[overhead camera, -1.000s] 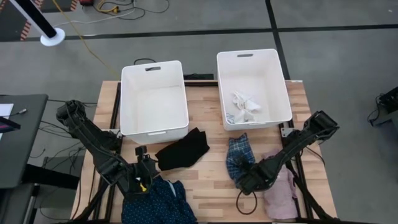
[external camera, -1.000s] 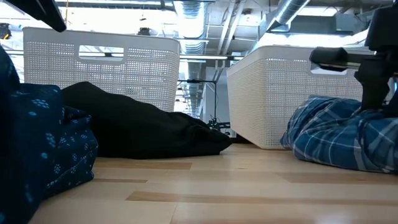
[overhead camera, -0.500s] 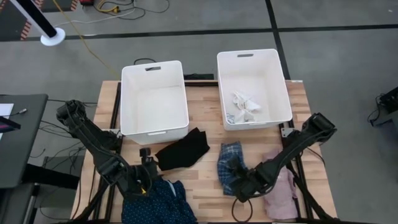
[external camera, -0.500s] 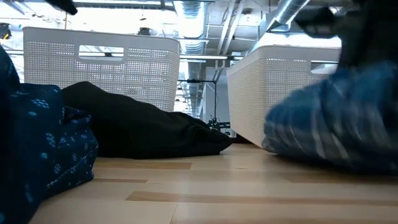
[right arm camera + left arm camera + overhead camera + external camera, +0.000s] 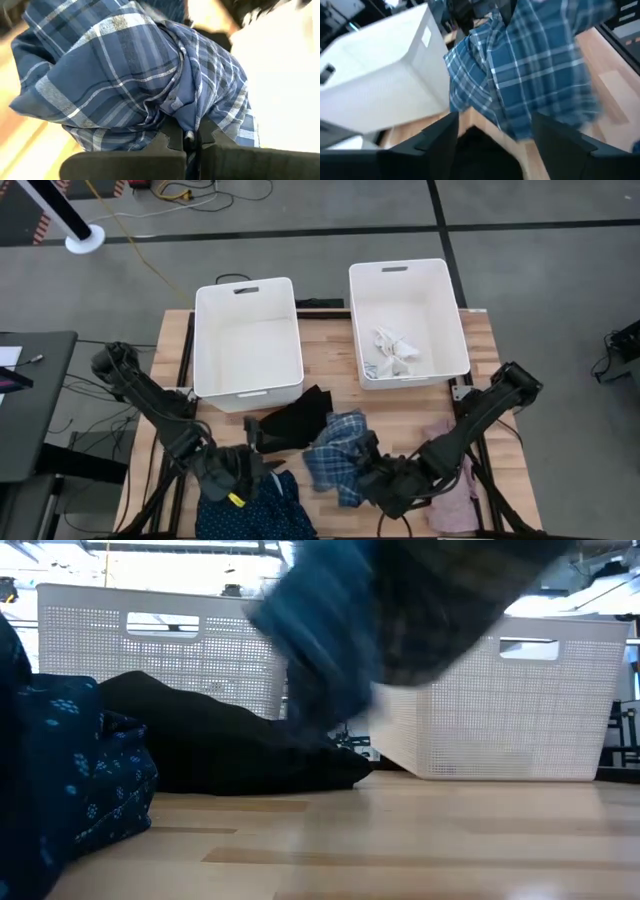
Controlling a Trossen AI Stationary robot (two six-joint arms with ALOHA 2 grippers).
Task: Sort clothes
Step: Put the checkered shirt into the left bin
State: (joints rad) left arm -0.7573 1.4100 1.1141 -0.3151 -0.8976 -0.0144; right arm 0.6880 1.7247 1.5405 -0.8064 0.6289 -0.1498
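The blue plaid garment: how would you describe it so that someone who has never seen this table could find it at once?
Look at the wooden table, in front of the two white bins. The blue plaid garment hangs there near the middle, lifted off the wood and pinched in the right gripper. It alone shows pale crossing stripes; the black garment and the navy patterned garment beside it do not.

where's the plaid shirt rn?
High view: the plaid shirt hangs from the right gripper over the table's front middle, just right of the black garment.
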